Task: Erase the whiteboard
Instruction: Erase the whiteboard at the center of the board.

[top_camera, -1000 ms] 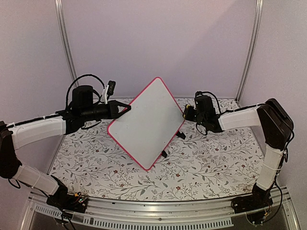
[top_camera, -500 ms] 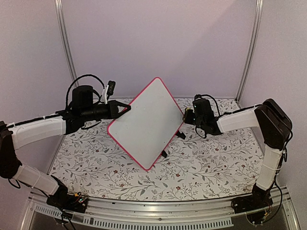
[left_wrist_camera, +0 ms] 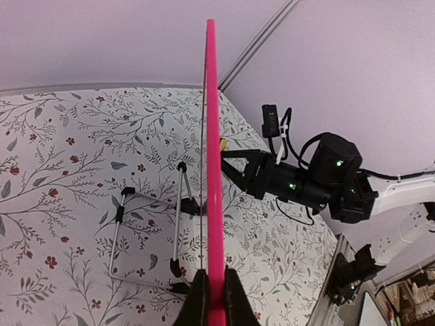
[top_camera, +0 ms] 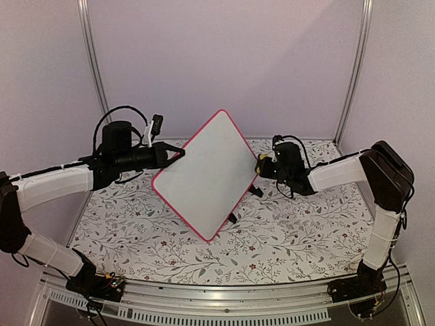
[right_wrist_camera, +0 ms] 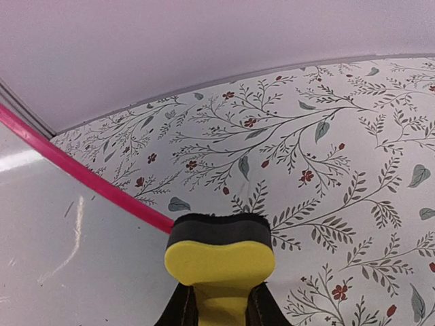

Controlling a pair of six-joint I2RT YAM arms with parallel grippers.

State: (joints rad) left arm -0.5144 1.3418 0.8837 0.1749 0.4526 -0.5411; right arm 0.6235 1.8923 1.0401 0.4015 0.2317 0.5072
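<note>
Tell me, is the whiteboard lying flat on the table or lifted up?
Lifted up: the whiteboard stands corner-down like a diamond, its pink edge clamped in the left gripper.

- The whiteboard (top_camera: pixel 207 175) stands on 1 corner over the middle of the table (top_camera: pixel 292 231), tilted.
- The left gripper (top_camera: pixel 178 155) is at the whiteboard's left edge, clamped on its frame.
- The right gripper (top_camera: pixel 262 165) is just beside the whiteboard's right corner, gripping the eraser (right_wrist_camera: pixel 219 258).
- The eraser is held at the whiteboard's edge; contact cannot be told.
- 2 feet (top_camera: pixel 232 219) sit along the whiteboard's lower right edge.
</note>
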